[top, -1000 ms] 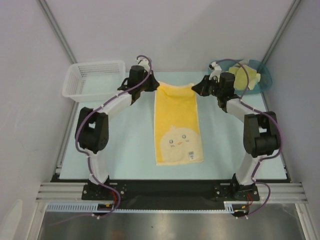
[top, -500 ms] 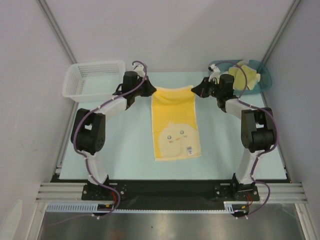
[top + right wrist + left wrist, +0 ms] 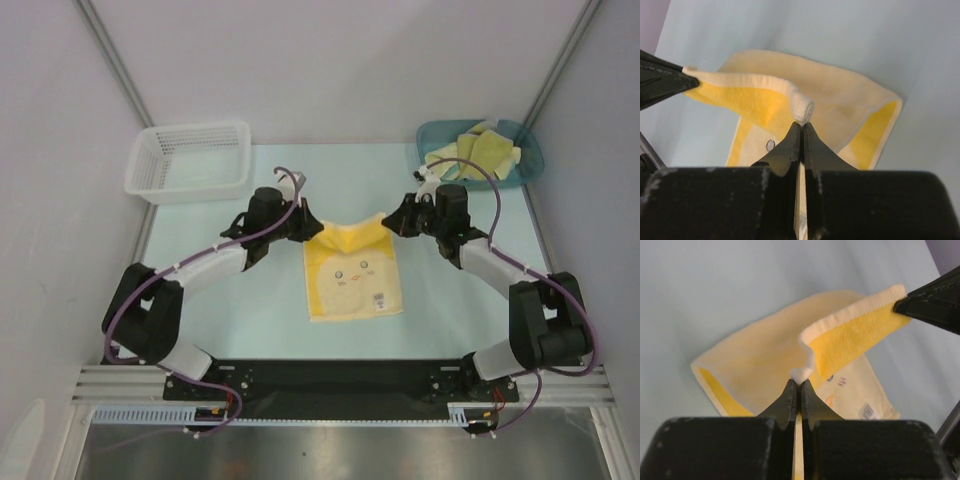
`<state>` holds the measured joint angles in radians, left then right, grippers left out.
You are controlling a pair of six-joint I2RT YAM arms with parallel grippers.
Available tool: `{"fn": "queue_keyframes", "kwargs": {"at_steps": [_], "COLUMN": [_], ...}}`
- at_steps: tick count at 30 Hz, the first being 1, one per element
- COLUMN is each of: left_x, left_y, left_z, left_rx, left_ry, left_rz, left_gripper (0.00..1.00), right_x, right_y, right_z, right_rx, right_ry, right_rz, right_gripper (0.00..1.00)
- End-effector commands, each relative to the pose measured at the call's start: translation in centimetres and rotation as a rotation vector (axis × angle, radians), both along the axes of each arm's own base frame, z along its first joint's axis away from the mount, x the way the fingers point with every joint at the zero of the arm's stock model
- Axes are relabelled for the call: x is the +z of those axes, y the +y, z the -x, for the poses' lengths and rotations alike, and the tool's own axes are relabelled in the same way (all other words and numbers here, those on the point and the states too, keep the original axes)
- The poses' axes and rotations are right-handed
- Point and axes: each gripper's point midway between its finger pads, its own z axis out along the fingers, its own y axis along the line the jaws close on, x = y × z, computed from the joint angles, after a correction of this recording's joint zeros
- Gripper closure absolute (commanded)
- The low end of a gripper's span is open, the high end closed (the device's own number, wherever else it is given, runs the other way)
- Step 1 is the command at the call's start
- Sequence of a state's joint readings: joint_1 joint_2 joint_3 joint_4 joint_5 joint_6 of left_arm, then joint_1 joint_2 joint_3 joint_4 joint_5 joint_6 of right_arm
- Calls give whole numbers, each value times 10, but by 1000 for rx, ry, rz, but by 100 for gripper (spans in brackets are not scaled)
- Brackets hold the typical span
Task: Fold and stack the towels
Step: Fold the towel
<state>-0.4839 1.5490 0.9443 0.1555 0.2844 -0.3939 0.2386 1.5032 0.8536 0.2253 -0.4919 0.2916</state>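
A yellow towel (image 3: 352,275) with a chick face lies mid-table, its far edge lifted and carried over the near half. My left gripper (image 3: 318,228) is shut on the far left corner of the towel (image 3: 801,374). My right gripper (image 3: 386,222) is shut on the far right corner of the towel (image 3: 802,107). The lifted edge sags between the two grippers. The near half with the chick face and a label (image 3: 379,298) lies flat on the table.
A white mesh basket (image 3: 190,160) stands at the far left. A teal tray (image 3: 526,150) at the far right holds more yellow towels (image 3: 480,152). The pale table (image 3: 250,310) surrounds the towel; a black strip runs along the near edge.
Both grippers have drawn the far edge of the towel towards the near side, so the towel now is partly folded and covers about two thirds of its former length.
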Motion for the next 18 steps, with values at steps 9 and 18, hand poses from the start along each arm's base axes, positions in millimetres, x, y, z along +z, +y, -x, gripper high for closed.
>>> {"fn": "queue_keyframes", "kwargs": {"at_steps": [9,18], "left_x": [-32,-59], "left_y": [6,10], "left_z": [86,120], "left_rx": [3,-17], "left_ry": [68,123], "left_rz": [-62,-72], "left_gripper": [99,100], "right_x": [-43,-63], "right_y": [-23,-12], "right_z": [76,118], "right_rx": [-120,-80], "right_ry": [171,231], "right_rz": [99,58], "right_gripper": [100,98]}}
